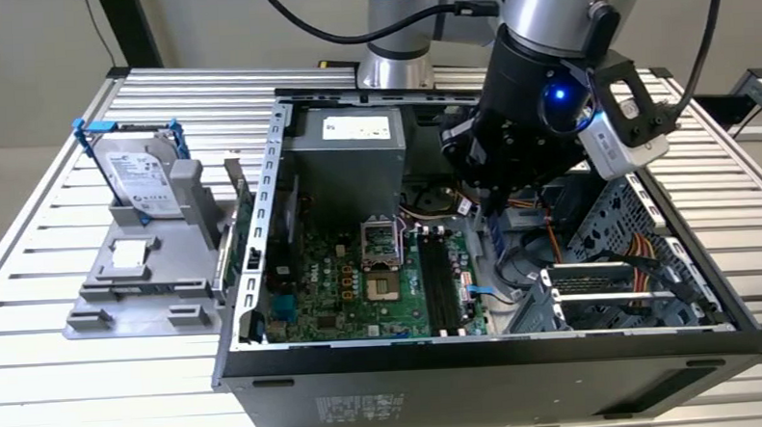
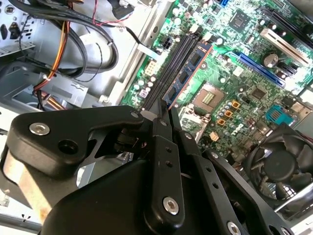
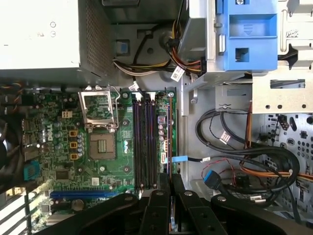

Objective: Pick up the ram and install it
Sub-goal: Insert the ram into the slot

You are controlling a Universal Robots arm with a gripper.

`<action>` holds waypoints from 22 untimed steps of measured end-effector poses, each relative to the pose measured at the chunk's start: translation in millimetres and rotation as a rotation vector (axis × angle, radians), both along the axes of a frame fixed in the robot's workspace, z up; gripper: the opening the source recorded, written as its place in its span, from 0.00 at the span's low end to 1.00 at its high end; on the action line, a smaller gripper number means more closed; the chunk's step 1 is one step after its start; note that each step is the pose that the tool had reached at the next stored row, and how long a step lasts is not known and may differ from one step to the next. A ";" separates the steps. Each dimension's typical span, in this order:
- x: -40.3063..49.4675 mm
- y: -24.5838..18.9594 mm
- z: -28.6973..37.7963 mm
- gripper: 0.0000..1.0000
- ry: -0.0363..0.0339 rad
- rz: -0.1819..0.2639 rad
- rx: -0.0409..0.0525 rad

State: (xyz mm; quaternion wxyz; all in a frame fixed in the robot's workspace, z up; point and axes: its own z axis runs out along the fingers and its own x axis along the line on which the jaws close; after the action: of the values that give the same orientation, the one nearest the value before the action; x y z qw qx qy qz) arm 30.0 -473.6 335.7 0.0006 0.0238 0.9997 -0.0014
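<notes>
The ram [image 2: 190,68] is a thin dark board with black chips, and my gripper [image 2: 165,111] is shut near the middle of it. In the first wrist view the ram [image 3: 169,132] shows edge-on, running out from between the black fingers [image 3: 157,205] of my gripper [image 3: 168,178]. It hangs lengthwise beside the black memory slots [image 3: 144,142] on the green motherboard [image 3: 58,161], at the slots' outer side. Whether it touches a slot I cannot tell. In the exterior view the arm's wrist [image 1: 531,120] reaches down into the open computer case [image 1: 490,353] above the memory slots [image 1: 438,279].
A hard drive in a blue frame [image 1: 141,176] stands on a grey fixture [image 1: 140,292] at the exterior view's left, outside the case. Inside are the power supply [image 1: 347,152], the processor socket [image 1: 376,247], loose cables [image 3: 244,161], a blue drive cage [image 3: 244,34] and a fan [image 2: 283,161].
</notes>
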 end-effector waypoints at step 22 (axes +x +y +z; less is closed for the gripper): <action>0.0 0.0 -8.1 0.00 0.0000 0.000 -0.0003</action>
State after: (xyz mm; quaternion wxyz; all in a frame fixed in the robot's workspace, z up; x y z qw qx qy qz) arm 30.0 -473.6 327.6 0.0006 0.0238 0.9997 -0.0015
